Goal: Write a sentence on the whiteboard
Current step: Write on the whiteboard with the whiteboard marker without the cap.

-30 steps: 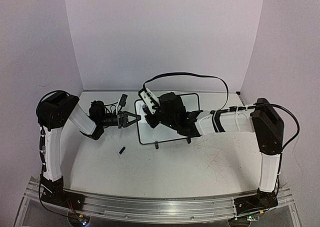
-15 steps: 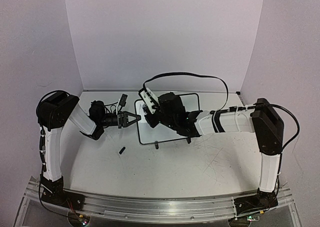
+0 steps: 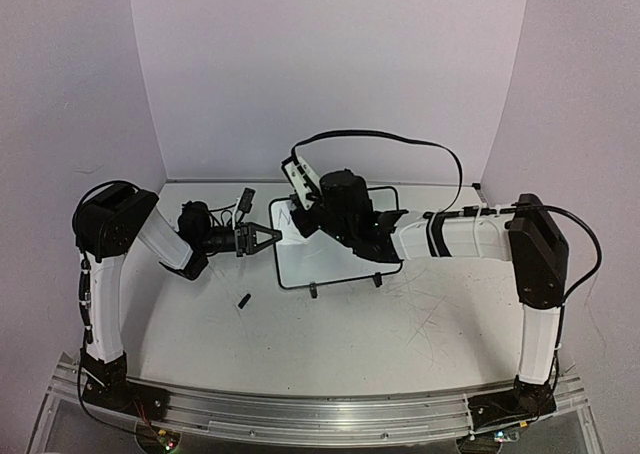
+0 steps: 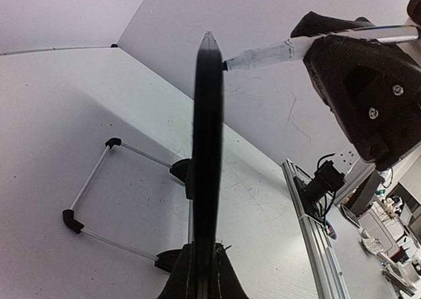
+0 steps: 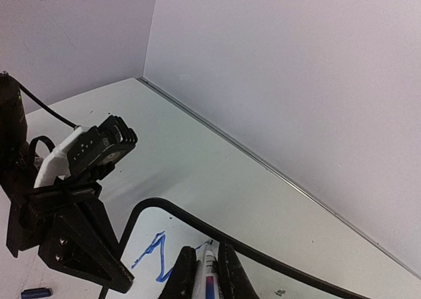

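Note:
The whiteboard [image 3: 335,259] stands tilted on its wire stand [image 4: 99,193] mid-table. My left gripper [image 3: 272,238] is shut on its left edge; in the left wrist view the board's black frame [image 4: 208,134] runs edge-on up from my left gripper [image 4: 205,249]. My right gripper [image 3: 303,226] is shut on a marker [image 5: 208,272], whose tip rests on the board near the top left corner. Of the sentence only a first blue zigzag stroke [image 5: 160,250] shows, also seen from above as a blue zigzag stroke [image 3: 284,215]. The marker tip [image 4: 263,52] touches the board face.
A small dark cap [image 3: 243,300] lies on the table in front of the board's left corner. The right arm's black cable [image 3: 400,149] arcs over the board. White walls close in the back and sides.
My right wrist has shifted up and toward the back wall, uncovering the board's top left corner, where a blue stroke now shows. The left arm and board have not moved.

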`<state>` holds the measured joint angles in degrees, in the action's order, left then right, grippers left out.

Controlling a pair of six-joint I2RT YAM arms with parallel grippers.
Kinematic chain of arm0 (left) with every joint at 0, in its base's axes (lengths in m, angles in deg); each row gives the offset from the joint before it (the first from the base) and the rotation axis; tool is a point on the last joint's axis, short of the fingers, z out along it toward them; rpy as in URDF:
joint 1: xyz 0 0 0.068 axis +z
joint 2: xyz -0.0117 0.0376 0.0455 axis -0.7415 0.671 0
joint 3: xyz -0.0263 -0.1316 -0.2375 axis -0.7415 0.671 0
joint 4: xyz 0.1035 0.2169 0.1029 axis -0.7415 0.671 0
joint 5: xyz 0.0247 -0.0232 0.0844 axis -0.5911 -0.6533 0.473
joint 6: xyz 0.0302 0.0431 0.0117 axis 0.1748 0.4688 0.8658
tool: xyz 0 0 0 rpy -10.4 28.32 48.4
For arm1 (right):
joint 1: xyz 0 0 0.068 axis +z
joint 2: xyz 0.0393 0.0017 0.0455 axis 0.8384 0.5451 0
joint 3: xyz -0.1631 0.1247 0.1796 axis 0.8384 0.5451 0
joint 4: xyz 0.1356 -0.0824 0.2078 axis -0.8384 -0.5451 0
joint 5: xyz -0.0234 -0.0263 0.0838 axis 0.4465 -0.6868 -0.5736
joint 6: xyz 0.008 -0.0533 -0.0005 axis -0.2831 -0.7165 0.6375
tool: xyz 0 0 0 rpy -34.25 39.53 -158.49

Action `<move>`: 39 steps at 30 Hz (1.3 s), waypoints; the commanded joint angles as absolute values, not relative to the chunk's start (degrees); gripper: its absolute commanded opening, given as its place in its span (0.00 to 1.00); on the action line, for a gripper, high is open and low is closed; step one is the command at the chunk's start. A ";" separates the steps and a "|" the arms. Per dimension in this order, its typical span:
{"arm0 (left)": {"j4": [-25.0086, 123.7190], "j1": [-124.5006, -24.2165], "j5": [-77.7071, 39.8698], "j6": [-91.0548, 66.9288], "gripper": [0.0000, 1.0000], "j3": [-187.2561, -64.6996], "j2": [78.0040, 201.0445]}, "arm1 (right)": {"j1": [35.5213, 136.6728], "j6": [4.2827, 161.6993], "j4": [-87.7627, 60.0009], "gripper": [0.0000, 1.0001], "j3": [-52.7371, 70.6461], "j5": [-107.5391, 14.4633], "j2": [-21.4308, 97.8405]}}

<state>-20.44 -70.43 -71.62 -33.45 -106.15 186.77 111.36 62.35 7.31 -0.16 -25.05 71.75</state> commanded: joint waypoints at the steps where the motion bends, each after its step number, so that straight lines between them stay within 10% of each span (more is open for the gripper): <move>1: -20.17 -70.36 -72.83 -33.18 0.00 -105.75 184.97 | 111.19 62.94 9.21 0.00 -0.64 -25.52 71.48; 39: -20.07 -70.36 -73.02 -33.44 0.00 -106.18 185.14 | 111.03 70.71 10.16 0.00 8.49 -28.57 63.40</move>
<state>-20.11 -70.43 -71.61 -33.48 -106.17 186.77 112.26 68.86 7.57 8.27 -27.91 66.30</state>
